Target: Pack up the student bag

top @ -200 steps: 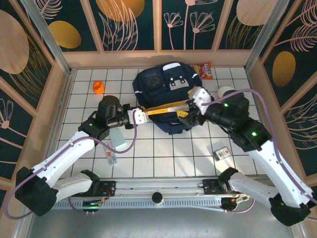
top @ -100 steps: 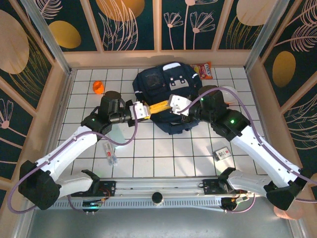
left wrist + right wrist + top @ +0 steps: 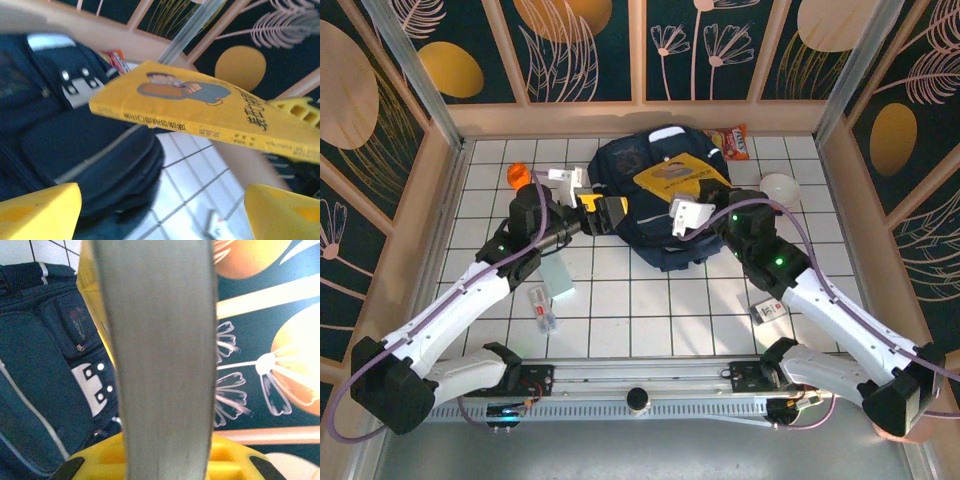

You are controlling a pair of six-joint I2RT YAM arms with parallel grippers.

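Right end effector (image 3: pixel 686 213) clamps yellow book (image 3: pixel 672 178) by near edge, book tilted above student bag (image 3: pixel 620 160), which lies directly beneath and ahead. Left end effector (image 3: pixel 598 204) wide, empty, beside bag's left flank.

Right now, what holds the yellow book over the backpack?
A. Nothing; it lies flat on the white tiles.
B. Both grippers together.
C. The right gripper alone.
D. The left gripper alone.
C: the right gripper is closed on one edge of the yellow book, while the left gripper stands wide open, its fingers apart from the book.
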